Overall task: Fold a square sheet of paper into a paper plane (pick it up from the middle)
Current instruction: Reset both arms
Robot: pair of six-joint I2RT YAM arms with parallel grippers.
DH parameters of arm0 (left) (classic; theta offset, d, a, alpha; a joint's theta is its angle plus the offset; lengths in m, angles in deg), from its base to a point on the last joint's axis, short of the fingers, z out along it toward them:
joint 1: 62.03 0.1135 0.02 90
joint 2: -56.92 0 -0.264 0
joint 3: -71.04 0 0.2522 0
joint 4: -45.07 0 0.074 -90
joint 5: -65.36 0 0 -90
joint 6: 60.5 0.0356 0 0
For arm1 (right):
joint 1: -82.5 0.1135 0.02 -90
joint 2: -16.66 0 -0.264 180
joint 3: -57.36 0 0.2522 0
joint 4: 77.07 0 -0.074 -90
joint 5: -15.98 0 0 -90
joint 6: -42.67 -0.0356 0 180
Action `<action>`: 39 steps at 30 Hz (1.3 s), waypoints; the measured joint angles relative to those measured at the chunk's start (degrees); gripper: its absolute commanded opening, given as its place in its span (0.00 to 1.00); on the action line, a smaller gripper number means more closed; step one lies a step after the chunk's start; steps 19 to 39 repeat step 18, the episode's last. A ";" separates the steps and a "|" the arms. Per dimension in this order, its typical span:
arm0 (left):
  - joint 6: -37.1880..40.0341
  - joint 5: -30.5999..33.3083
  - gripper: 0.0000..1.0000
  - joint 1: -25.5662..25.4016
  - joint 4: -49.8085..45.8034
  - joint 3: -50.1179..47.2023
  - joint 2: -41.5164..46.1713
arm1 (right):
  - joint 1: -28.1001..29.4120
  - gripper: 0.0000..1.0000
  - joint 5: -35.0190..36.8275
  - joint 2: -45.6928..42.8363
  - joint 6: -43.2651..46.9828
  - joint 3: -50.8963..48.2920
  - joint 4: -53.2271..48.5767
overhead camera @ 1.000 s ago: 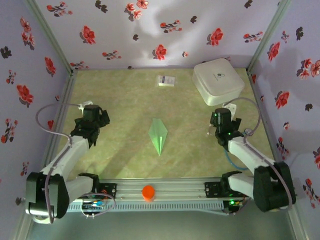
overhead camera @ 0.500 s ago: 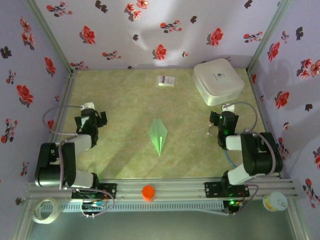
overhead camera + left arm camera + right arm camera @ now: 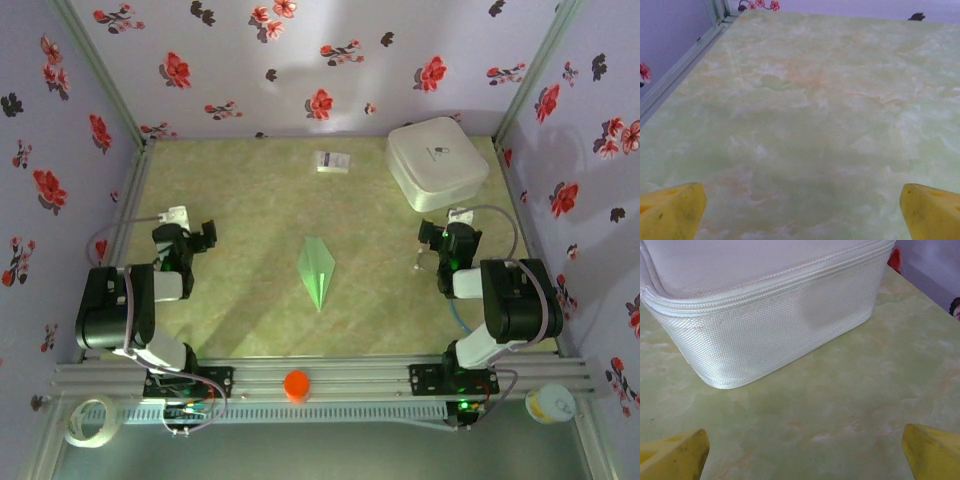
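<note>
Where the flowered lilac walls (image 3: 300, 60) enclose it on three sides, the green marbled table (image 3: 250, 320) forms the working surface. The two arms are folded back over their bases at the near edge: the left arm (image 3: 112, 318) on the left side, the right arm (image 3: 515, 305) on the right.

A white rounded box (image 3: 437, 163) sits on the table in the far right corner. In the right wrist view its woven side and zip seam (image 3: 765, 315) stand just ahead of the right gripper (image 3: 802, 455). The yellow fingers (image 3: 932, 450) of that gripper are spread wide, with bare table between them and nothing held. The left gripper (image 3: 800, 215) is likewise spread wide over bare table, fingers (image 3: 670, 210) at the frame corners, holding nothing.

The paper plane (image 3: 317, 268) lies flat at mid-table between the two grippers, well apart from both, its centre crease running far to near.

A small white printed card (image 3: 332, 161) lies near the far wall, left of the box. An orange knob (image 3: 296, 385) sits on the near rail.
</note>
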 measured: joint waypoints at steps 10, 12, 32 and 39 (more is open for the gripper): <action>0.17 0.07 1.00 -0.26 0.76 0.00 0.00 | 0.00 0.99 0.00 0.00 0.00 0.02 0.00; 0.17 0.07 1.00 -0.26 0.76 0.00 0.00 | 0.00 0.99 0.00 0.00 0.00 0.02 0.00; 0.20 0.07 1.00 -0.26 0.76 0.00 0.00 | 0.00 0.99 -0.02 0.00 0.00 0.02 0.00; 0.20 0.07 1.00 -0.26 0.76 0.00 0.00 | 0.00 0.99 -0.02 0.00 0.00 0.02 0.00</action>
